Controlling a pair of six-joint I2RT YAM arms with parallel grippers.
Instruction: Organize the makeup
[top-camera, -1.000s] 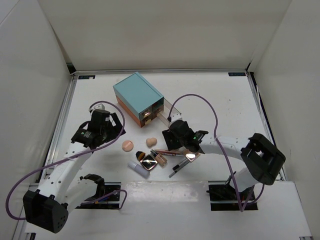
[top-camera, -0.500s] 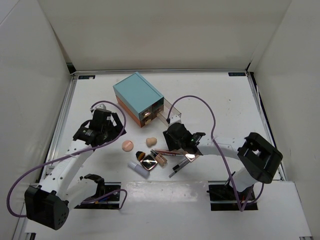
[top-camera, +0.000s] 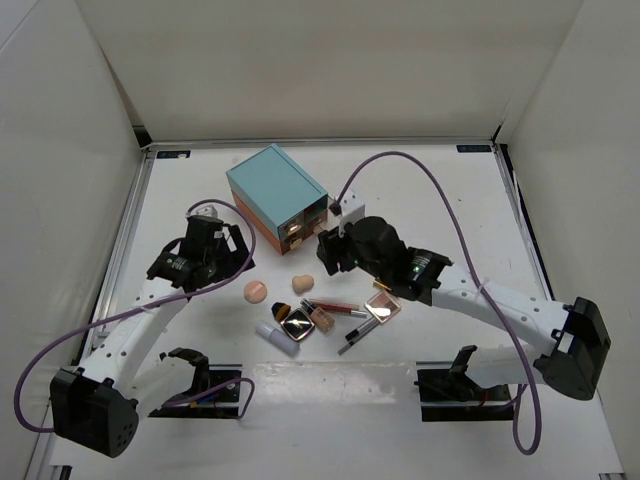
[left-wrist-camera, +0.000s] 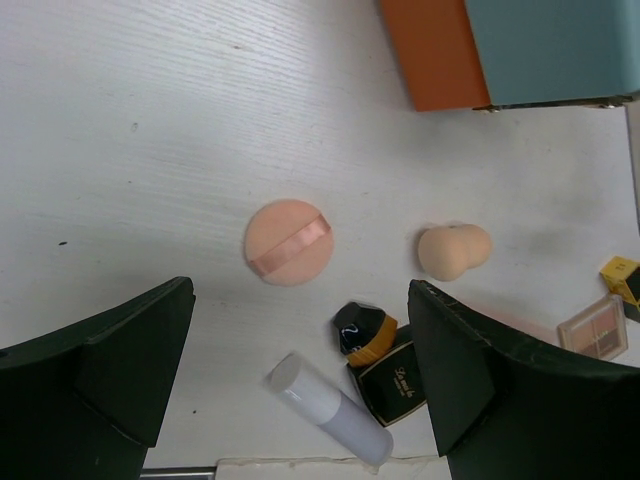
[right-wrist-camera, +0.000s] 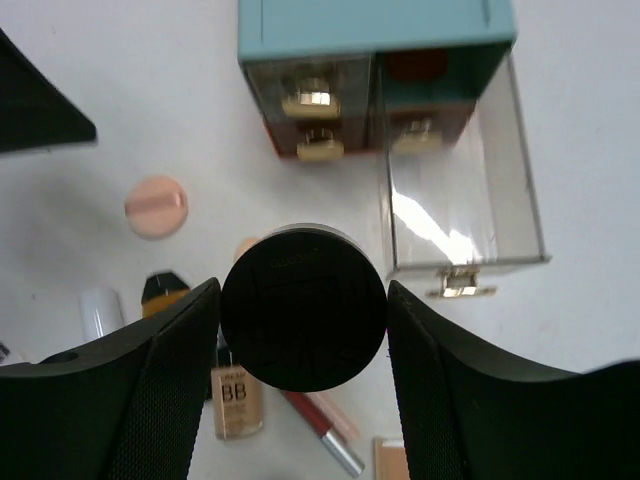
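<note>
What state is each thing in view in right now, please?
Left gripper, open, empty.
Right gripper, shut on the black compact.
Black compact, lid shut, held off the table.
Clear drawer, pulled out, looks empty.
Other drawers, shut.
White tube, lying on its side.
Round puff, flat on the table.

Left arm and right arm: white links, black joints, purple cables. Left gripper, right gripper: matte black.

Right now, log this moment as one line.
right gripper: shut on black compact | left gripper: open near peach puff | clear drawer: pulled out of teal box
</note>
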